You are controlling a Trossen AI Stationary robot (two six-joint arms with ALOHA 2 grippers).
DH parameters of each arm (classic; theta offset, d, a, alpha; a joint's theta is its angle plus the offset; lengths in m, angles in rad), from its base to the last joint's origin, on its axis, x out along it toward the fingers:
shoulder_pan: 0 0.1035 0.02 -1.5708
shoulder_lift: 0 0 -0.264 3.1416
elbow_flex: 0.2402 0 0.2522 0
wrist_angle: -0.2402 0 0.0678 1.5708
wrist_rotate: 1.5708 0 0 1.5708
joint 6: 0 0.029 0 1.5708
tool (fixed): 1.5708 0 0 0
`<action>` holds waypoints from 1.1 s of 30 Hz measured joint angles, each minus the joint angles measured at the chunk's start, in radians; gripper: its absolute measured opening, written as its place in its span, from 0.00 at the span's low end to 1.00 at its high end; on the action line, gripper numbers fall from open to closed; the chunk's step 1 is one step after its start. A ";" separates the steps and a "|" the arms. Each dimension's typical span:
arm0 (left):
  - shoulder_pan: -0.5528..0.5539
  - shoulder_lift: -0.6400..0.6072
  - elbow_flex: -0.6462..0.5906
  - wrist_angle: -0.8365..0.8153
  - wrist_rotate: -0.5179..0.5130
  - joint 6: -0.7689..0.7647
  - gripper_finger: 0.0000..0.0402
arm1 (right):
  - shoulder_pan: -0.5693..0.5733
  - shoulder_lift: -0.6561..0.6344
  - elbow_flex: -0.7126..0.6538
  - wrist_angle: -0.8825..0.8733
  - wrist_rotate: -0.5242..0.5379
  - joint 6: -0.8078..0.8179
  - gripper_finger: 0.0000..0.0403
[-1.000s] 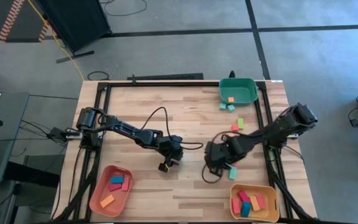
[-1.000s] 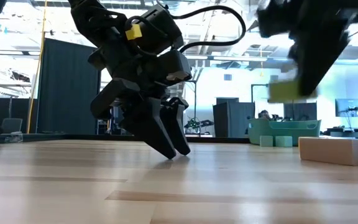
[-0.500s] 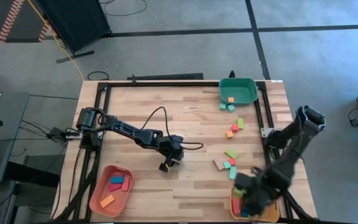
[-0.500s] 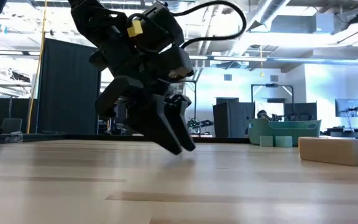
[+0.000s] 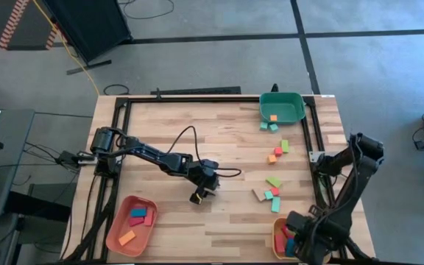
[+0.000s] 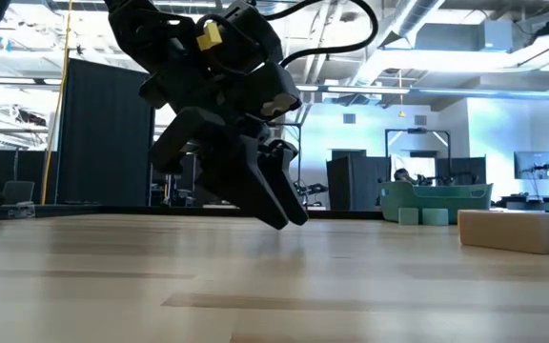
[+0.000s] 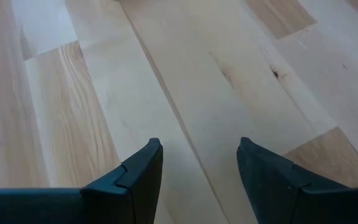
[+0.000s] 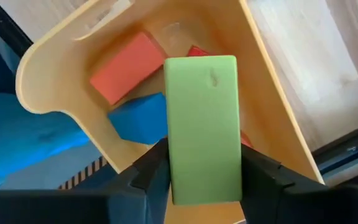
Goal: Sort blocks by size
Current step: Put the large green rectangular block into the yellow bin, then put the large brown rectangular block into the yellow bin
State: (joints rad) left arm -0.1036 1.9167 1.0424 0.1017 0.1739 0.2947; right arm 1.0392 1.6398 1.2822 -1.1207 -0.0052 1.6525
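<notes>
My right gripper [image 8: 204, 174] hangs over the yellow tray [image 8: 42, 74] at the table's near right [image 5: 278, 248], shut on a long light-green block [image 8: 202, 118]. Red-orange [image 8: 126, 65] and blue [image 8: 138, 121] blocks lie in that tray. My left gripper [image 7: 199, 162] stands open and empty over bare wood at mid-table [image 5: 197, 196], its fingers slanting down close to the tabletop [image 6: 289, 214]. Loose blocks lie on the right half of the table [image 5: 271, 195], [image 5: 278, 151], and two lie beside the green tray [image 5: 269, 126]. My right gripper pinches the green block by its two long sides [image 8: 173, 163] between its two fingers, near one end of the block. The fingers [image 8: 263, 177] come from above, pointing down. The block is lifted clear, above the yellow tray's inside.
A green tray [image 5: 293, 97] stands at the far right with an orange block inside. A salmon tray [image 5: 116, 224] with several blocks sits at the near left. A black frame [image 5: 197, 98] borders the tabletop. In the low view a tan block [image 6: 513, 231] lies at the right.
My right gripper has swung from beside the loose blocks at mid-right toward the table's near right corner, turning about as it went. It carried the green block along, and the block now hangs over the yellow tray.
</notes>
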 joint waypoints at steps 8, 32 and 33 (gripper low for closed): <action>0.000 0.000 0.000 -0.006 0.001 -0.005 0.49 | -0.001 0.000 0.000 -0.037 -0.027 0.038 0.54; 0.000 0.000 0.000 -0.026 0.000 -0.003 0.49 | -0.169 -0.077 0.001 -0.181 0.221 -0.042 0.56; 0.000 0.000 0.000 -0.026 0.000 -0.003 0.49 | -0.190 -0.077 0.001 -0.178 0.235 -0.055 0.56</action>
State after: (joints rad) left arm -0.1036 1.9167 1.0426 0.0761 0.1741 0.2916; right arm 0.8491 1.5625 1.2835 -1.2990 0.2298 1.5976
